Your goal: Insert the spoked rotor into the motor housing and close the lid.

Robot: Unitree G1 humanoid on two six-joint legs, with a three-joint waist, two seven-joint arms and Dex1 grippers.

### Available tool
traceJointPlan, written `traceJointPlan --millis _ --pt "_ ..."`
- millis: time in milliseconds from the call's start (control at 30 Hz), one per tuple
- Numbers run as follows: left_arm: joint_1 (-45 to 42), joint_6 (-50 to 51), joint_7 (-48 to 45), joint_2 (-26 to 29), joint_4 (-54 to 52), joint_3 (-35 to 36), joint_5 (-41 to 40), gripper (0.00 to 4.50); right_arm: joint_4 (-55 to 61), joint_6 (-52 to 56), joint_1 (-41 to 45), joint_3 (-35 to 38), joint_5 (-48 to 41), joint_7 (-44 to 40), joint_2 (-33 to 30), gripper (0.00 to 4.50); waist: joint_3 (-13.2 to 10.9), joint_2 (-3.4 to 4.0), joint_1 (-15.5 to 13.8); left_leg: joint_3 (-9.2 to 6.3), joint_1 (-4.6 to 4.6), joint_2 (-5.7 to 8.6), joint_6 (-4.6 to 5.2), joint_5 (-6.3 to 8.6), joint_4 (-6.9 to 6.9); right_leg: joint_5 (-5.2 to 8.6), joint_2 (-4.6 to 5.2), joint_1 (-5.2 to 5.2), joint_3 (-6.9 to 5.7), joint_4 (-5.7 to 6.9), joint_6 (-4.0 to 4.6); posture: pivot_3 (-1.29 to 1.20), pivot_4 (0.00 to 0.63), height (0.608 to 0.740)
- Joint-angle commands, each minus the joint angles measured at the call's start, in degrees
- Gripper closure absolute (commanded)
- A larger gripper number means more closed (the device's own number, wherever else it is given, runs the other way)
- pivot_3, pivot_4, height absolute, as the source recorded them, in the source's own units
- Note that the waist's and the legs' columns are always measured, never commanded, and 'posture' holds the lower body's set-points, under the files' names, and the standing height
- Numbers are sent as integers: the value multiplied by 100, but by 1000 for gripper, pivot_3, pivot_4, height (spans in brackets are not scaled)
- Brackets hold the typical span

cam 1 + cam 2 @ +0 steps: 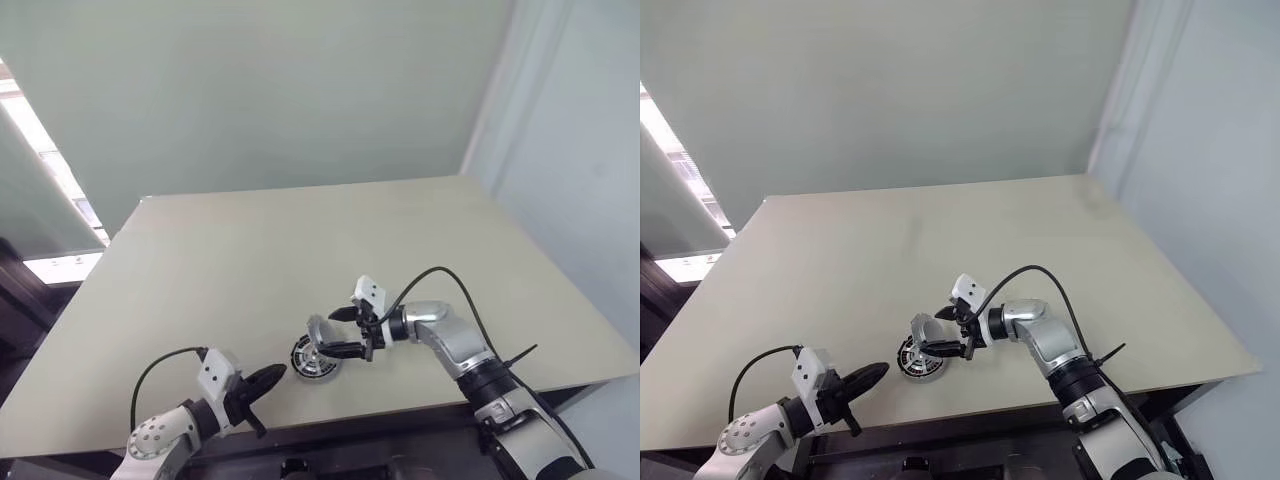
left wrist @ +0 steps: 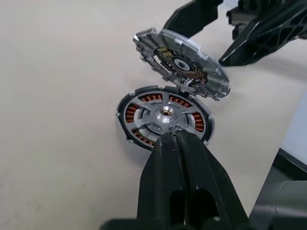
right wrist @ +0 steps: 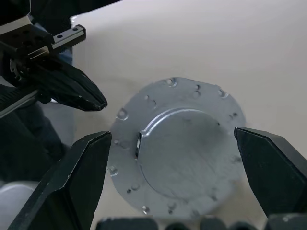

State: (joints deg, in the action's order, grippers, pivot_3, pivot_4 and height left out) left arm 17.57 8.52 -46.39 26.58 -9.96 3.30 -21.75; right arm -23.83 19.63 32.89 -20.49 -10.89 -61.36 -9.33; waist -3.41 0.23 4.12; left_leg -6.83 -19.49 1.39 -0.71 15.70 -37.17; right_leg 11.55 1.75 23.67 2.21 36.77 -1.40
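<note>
Silver spoked rotor [image 2: 165,115] seated in motor housing [image 2: 125,115]; R end effector [image 1: 346,332] jaws spread around tilted lid [image 2: 182,62], L end effector [image 2: 175,139] clenched empty; level lid, centre over hub before lowering.

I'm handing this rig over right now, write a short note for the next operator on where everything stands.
Left gripper: shut, empty, at the near rim of the motor housing.
Right gripper: jaws wide, straddling the lid, which sits tilted over the housing's far edge; whether the fingers touch it cannot be told.
Done: spoked rotor sits inside the housing on the table.
Left: lay the lid flat and close it.
</note>
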Motion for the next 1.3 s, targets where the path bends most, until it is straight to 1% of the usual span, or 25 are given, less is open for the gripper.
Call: traceJointPlan --millis 33,200,300,433,533,633,767,900,1100,1300 --pt "-27 -36 -30 55 -244 115 -111 4484 -197 -229 219 20 85 22 160 0 0 0 -1 -1 0 0 0 0 0 0 0 0 0 0 1 0 0 740" --pt "6 -45 -8 67 -297 147 -112 4484 -697 -222 282 117 89 143 446 0 1 1 4 -2 3 -1 0 0 1 0 -2 -1 -1 2 0 0 0 740" --pt "9 -39 10 67 -322 165 -116 4484 -441 322 250 312 -286 -73 489 0 0 2 -3 -3 4 -3 0 0 1 0 -3 -1 -1 4 1 0 0 740" --pt "19 -53 -1 65 -309 161 -104 4484 134 1220 199 542 -829 -410 341 0 0 2 -5 -5 2 1 0 0 0 -1 0 -2 0 2 -1 0 0 740" --pt "-3 -66 3 33 -276 115 -85 4484 382 1674 215 940 -1263 -382 296 0 0 2 -4 -4 2 0 0 0 0 -1 0 -1 -1 2 -1 0 0 740" --pt "-21 -70 -4 18 -255 89 -77 4484 451 1830 225 1168 -1429 -271 292 0 0 2 -3 -5 3 -1 0 0 0 0 -2 -1 -3 3 0 0 0 740" --pt "-52 -84 -32 -2 -222 43 -68 4484 107 1303 217 1331 -1130 -39 56 0 0 3 -6 -3 2 1 0 0 -1 0 -1 -2 -2 3 0 0 0 740" --pt "-64 -82 -48 5 -215 45 -72 4484 -241 777 175 1119 -850 -104 -6 0 0 2 0 0 0 2 0 0 0 -1 1 -1 0 1 -1 0 0 740" --pt "-67 -67 -68 17 -232 40 -72 4484 -697 364 140 936 -641 -189 205 0 0 3 18 0 3 -3 0 0 2 -2 -5 0 0 3 -2 0 0 740" --pt "-44 -38 -85 51 -276 69 -81 4484 -951 204 137 836 -538 -224 442 0 0 3 12 0 2 0 0 0 -2 -1 -3 -3 2 3 -1 0 0 740"
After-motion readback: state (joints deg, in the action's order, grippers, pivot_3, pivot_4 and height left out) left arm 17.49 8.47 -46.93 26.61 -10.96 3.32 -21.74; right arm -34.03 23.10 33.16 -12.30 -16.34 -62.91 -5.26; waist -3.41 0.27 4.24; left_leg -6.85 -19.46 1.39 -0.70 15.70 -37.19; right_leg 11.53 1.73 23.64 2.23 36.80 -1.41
